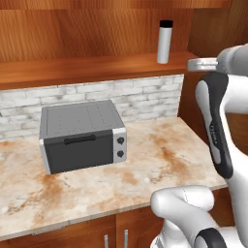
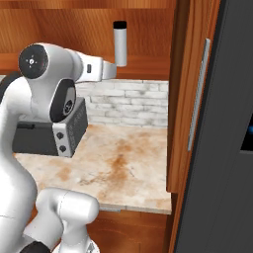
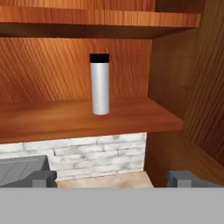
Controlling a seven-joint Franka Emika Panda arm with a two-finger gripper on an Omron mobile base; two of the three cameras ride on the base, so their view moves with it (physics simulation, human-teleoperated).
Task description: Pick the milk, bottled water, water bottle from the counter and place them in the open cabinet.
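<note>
A grey toaster oven point(image 1: 82, 135) sat on the marble tabletop point(image 1: 145, 169) at nine o'clock, before white brick. The white arm reached level toward the open cabinet point(image 3: 87, 116). The jaws point(image 3: 113, 178) stood wide and empty. The water bottle point(image 3: 99, 84) stood upright on the shelf at twelve o'clock, well apart.
</note>
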